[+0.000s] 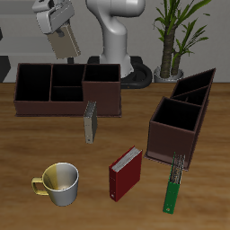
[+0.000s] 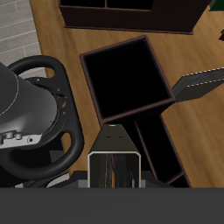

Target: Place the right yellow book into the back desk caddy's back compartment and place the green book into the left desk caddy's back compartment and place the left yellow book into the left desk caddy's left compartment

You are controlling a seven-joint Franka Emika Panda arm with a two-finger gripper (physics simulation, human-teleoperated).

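My gripper (image 1: 57, 30) is shut on the right yellow book (image 1: 63, 42) and holds it tilted, high above the back of the back desk caddy (image 1: 54, 90). In the wrist view the held book (image 2: 116, 163) hangs beside that caddy's tall square bin (image 2: 127, 79). The left yellow book (image 1: 90, 122) stands upright just in front of the back caddy's front wall and also shows in the wrist view (image 2: 201, 83). The green book (image 1: 173, 190) lies near the table's front edge, in front of the left desk caddy (image 1: 182, 115). All caddy bins look empty.
A red book (image 1: 125, 172) lies between the mug (image 1: 57, 182) and the green book. The robot's base (image 1: 117, 40) stands right behind the back caddy, and shows large in the wrist view (image 2: 35, 114). A potted plant (image 1: 175, 36) stands at the back.
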